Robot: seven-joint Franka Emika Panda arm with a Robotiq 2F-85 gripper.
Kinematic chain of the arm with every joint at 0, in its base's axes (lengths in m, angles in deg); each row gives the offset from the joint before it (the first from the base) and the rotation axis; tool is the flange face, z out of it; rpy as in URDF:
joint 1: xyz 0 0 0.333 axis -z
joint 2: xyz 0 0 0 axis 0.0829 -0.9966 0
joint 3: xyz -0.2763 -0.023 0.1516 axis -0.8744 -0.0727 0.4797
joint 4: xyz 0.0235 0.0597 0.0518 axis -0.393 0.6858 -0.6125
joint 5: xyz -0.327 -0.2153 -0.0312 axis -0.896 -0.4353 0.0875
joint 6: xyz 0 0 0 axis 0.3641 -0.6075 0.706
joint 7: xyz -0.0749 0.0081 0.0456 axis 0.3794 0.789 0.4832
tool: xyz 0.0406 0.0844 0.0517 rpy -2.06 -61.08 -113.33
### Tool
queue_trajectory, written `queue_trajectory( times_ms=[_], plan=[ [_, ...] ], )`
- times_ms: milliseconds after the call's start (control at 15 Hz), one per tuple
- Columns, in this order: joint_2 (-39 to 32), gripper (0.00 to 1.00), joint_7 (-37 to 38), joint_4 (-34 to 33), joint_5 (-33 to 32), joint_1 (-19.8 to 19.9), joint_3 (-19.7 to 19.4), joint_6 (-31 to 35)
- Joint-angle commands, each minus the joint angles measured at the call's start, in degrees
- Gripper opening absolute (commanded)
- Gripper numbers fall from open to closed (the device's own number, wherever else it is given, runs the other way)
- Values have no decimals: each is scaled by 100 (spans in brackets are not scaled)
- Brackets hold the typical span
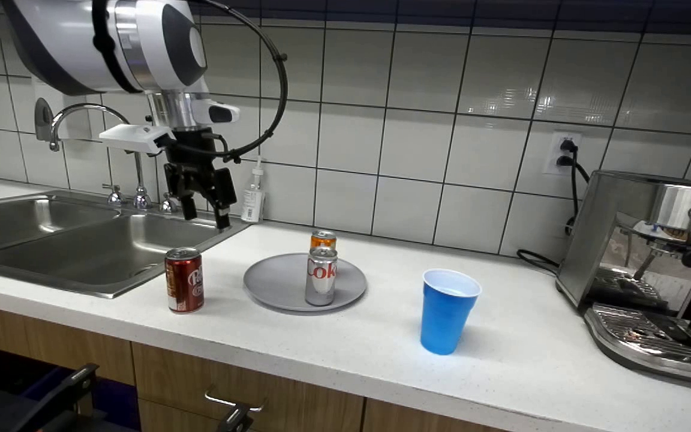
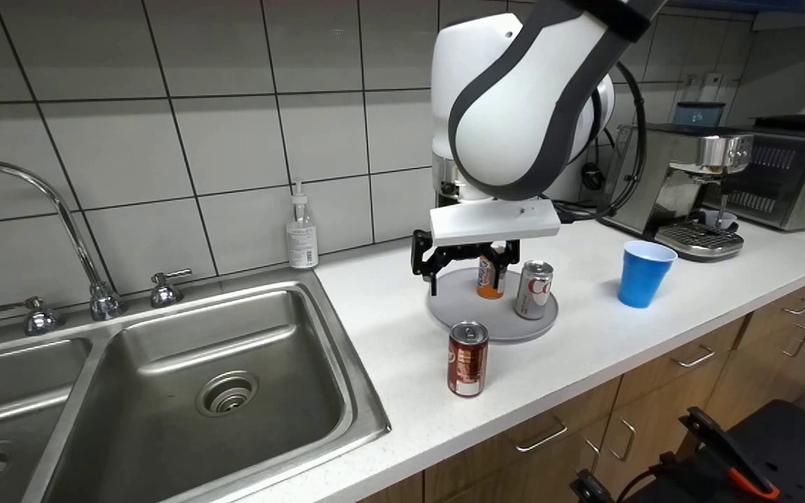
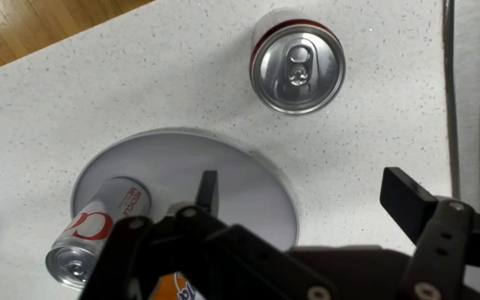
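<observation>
Pale tiles with dark joints line the wall behind a white speckled surface, into which a stainless-steel double sink is set. By the sink-facing edge of a flat round grey plate, the black two-fingered hand hangs above the surface, its fingers spread wide. In the wrist view one finger overlaps the plate, the other the speckled top. A dark red metal can with a silver lid stands upright between sink and plate, apart from both. On the plate, upright, are a silver metal can with red lettering and an orange metal can, the latter partly hidden by the hand in the wrist view. Farther along stands a blue plastic cup with a white inside, then a steel espresso machine.
</observation>
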Motion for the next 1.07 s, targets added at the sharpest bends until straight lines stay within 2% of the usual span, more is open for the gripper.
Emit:
queue_trajectory(
  times_ms=[0,533,1000],
  plan=[
    [311,100,-271,62,177,210,29,-74],
    [670,100,-683,174,158,653,-111,-120],
    [766,100,-1481,185,145,1124,-396,-152]
  ],
)
